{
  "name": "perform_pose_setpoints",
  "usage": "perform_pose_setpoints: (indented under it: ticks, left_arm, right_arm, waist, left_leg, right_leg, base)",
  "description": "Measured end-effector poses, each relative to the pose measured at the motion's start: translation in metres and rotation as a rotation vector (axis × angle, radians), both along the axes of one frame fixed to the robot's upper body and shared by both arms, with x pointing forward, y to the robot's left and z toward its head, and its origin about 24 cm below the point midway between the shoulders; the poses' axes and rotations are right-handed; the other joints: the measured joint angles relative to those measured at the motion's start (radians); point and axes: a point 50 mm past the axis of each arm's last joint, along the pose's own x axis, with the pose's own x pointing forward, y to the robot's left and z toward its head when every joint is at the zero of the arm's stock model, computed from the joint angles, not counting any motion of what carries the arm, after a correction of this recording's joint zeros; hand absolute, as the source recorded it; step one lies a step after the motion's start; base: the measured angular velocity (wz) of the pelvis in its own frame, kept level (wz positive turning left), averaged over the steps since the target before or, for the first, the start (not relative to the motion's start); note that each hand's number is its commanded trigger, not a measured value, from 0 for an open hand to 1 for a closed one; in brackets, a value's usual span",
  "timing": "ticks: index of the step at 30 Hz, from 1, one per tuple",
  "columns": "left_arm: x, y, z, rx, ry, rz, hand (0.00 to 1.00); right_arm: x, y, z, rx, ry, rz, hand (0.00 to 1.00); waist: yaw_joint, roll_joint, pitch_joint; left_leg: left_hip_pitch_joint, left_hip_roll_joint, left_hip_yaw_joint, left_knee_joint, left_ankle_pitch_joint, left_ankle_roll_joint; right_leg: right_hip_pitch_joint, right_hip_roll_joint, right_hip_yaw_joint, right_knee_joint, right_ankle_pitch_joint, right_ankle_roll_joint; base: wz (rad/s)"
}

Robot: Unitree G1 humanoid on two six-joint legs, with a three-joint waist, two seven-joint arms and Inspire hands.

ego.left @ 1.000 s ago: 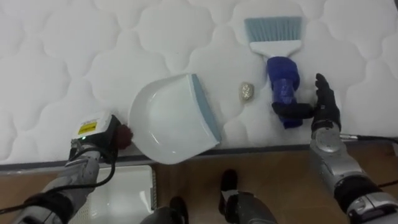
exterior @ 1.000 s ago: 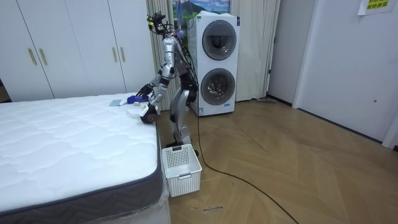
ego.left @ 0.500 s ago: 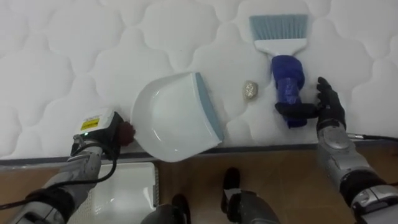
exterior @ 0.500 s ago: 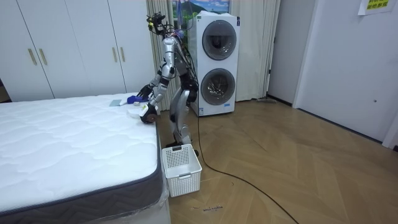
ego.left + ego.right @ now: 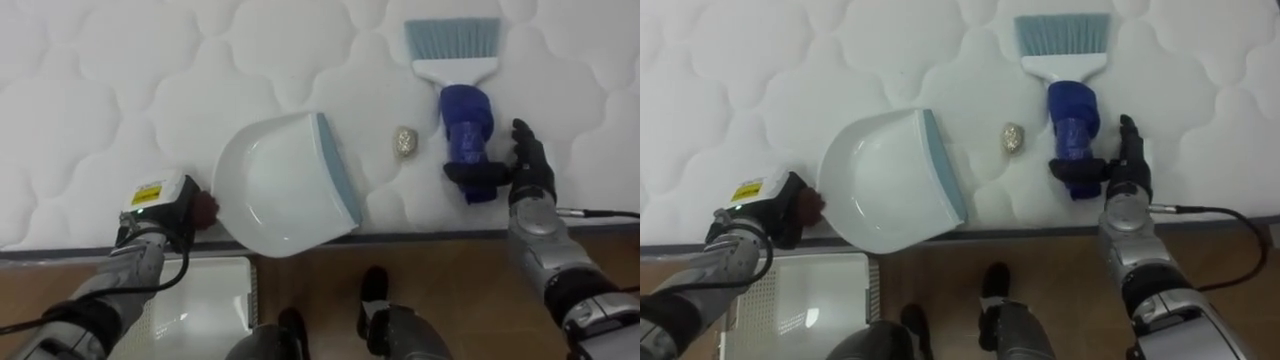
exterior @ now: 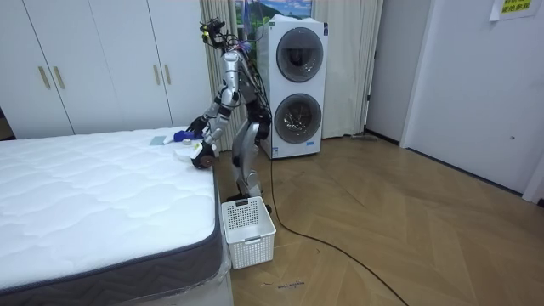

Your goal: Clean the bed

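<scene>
L hand (image 5: 158, 215) clenched on dustpan (image 5: 285, 185) handle, lip facing foil scrap (image 5: 405, 141) on bed (image 5: 100, 80), prob. to catch it. R hand (image 5: 528, 178) beside brush (image 5: 465, 125): thumb over handle, fingers (image 5: 522, 145) straight, not yet gripping.

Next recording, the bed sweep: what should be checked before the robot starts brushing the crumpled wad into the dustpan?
1. Grip of the right robot hand on the brush: not ok. The thumb lies across the blue handle, and the fingers are straight beside it.
2. Hold of the left robot hand on the dustpan: cannot tell. The hand sits at the handle end, with the grip hidden.
3. Dustpan lip faces the crumpled wad: ok.
4. Wad lies free on the mattress between lip and brush, touching neither: ok.
5. A basket stands on the floor by the bed edge for emptying: ok.
</scene>
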Motion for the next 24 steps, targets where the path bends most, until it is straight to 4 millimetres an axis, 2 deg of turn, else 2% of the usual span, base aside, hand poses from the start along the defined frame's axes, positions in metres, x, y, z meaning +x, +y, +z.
perform_pose_setpoints:
  ticks: [3, 9, 14, 18, 24]
  left_arm:
    - [0.002, -0.002, 0.002, -0.002, -0.006, -0.004, 1.00]
    - [0.003, -0.002, 0.002, -0.004, -0.010, -0.007, 1.00]
    - [0.003, -0.003, 0.002, -0.005, -0.009, -0.009, 1.00]
    - [0.003, -0.004, 0.002, -0.007, -0.008, -0.010, 1.00]
    - [0.003, -0.005, 0.001, -0.010, -0.010, -0.010, 1.00]
  right_arm:
    - [0.006, 0.002, 0.007, -0.010, -0.029, -0.030, 0.00]
    - [0.013, 0.007, 0.017, -0.018, -0.066, -0.059, 0.00]
    - [0.026, 0.012, 0.034, -0.021, -0.122, -0.060, 0.00]
    - [0.027, 0.015, 0.035, -0.022, -0.126, -0.059, 0.00]
    - [0.022, 0.019, 0.024, -0.029, -0.086, -0.011, 0.00]
  waist:
    - [-0.001, 0.000, 0.0002]
    - [0.000, -0.001, 0.0007]
    - [0.005, -0.004, 0.0026]
    - [0.005, -0.005, 0.0031]
    - [0.006, -0.006, 0.0035]
  left_leg:
    - [-0.011, -0.011, 0.002, 0.001, 0.004, 0.004]
    - [-0.011, -0.011, 0.006, 0.001, 0.005, 0.006]
    - [-0.010, -0.011, 0.005, -0.001, 0.005, 0.006]
    - [-0.010, -0.012, -0.001, -0.001, 0.005, 0.006]
    - [-0.011, -0.012, -0.003, 0.001, 0.005, 0.006]
  right_leg:
    - [-0.020, -0.011, 0.006, 0.020, -0.004, 0.001]
    - [-0.021, -0.013, 0.008, 0.022, -0.004, 0.001]
    - [-0.020, -0.013, 0.006, 0.021, -0.005, 0.002]
    - [-0.017, -0.013, 0.003, 0.020, -0.006, 0.003]
    - [-0.014, -0.013, 0.000, 0.020, -0.007, 0.004]
  base:
    - [0.03]
    - [0.00]
    - [0.00]
    - [0.02]
    - [0.00]
